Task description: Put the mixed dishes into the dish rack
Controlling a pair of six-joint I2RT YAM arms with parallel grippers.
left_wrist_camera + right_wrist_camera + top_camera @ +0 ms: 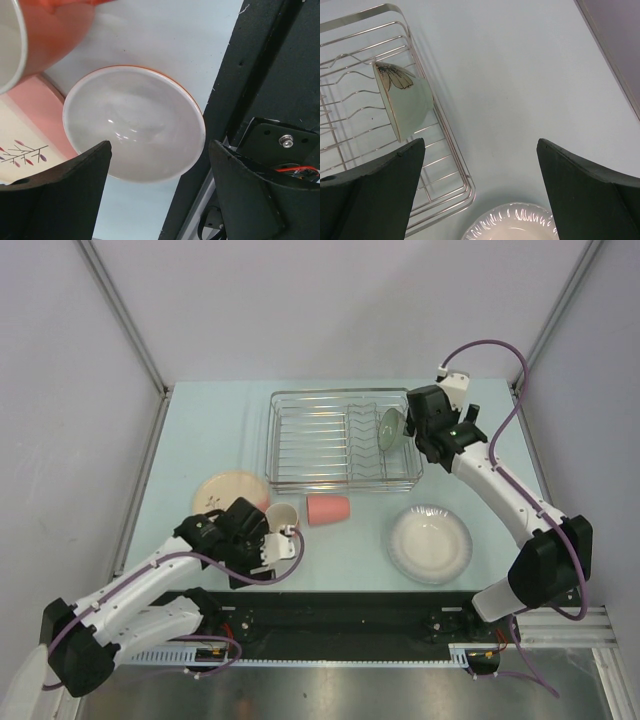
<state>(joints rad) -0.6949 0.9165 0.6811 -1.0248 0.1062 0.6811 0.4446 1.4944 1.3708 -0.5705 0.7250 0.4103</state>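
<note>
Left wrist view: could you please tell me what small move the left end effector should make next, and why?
Probably lower the left end effector straight down toward the small white bowl. Its jaws stand open with nothing gripped yet, and the bowl sits mouth-up just below, its near rim between them.

Pale mint counter [215, 430] boxed in by plain greyish walls [330, 310], metal posts [125, 315] at 10 and 2 o'clock, soft even light.
</note>
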